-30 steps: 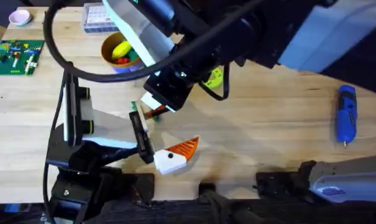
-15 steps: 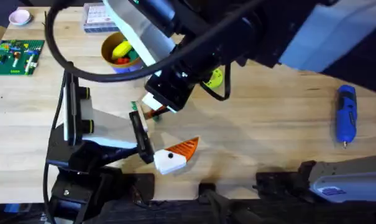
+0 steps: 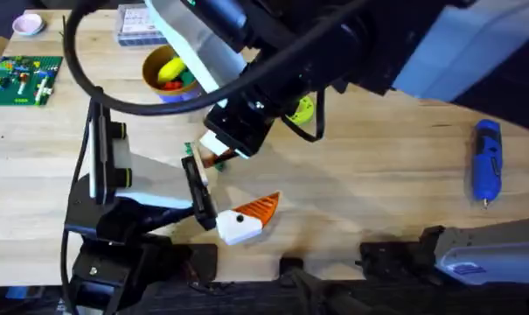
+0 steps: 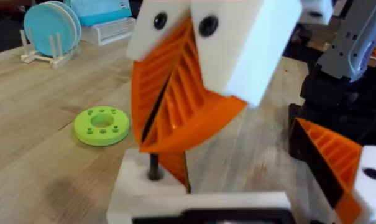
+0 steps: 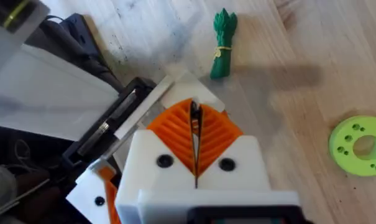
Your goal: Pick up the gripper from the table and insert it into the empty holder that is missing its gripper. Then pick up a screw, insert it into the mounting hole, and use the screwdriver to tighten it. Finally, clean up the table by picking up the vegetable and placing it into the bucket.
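Pressing together, right fingers (image 5: 194, 146) hold a small dark screw, poised above the left arm's fingers (image 3: 238, 219), whose state I cannot tell. Green vegetable (image 5: 223, 42) lies on the tabletop (image 3: 378, 175) just beside; bucket (image 3: 168, 74) near, screwdriver (image 3: 487, 162) well apart.

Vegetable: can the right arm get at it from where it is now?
Probably yes. The right gripper sits shut just short of the vegetable, with bare table between them and nothing lying over it. The left arm is close beside, so the approach is tight.
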Motion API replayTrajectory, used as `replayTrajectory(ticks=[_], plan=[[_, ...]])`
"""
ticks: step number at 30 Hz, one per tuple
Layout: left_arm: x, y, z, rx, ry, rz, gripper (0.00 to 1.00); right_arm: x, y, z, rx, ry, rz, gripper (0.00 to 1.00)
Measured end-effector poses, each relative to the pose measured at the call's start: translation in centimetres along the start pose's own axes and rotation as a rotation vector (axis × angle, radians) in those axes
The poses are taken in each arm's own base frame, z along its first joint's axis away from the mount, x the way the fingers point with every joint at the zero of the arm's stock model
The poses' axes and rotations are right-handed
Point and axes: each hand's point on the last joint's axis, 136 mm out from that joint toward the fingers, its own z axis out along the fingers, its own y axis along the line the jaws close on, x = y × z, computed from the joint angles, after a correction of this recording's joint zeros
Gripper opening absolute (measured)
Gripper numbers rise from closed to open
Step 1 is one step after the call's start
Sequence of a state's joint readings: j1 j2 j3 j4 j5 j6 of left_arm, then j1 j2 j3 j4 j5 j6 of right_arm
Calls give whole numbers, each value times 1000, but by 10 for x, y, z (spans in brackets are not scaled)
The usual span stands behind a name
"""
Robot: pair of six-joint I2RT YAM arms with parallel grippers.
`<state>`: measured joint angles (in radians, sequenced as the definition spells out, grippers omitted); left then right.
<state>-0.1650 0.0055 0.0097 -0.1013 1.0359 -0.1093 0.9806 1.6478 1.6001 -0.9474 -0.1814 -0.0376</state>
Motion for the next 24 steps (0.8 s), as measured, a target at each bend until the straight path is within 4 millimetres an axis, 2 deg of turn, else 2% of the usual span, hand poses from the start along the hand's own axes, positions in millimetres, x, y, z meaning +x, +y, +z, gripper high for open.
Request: replayTrajectory(ticks=[24], plan=[[0,0,0,-3,0,12,993,-5,0,0,1,-19,0,6]])
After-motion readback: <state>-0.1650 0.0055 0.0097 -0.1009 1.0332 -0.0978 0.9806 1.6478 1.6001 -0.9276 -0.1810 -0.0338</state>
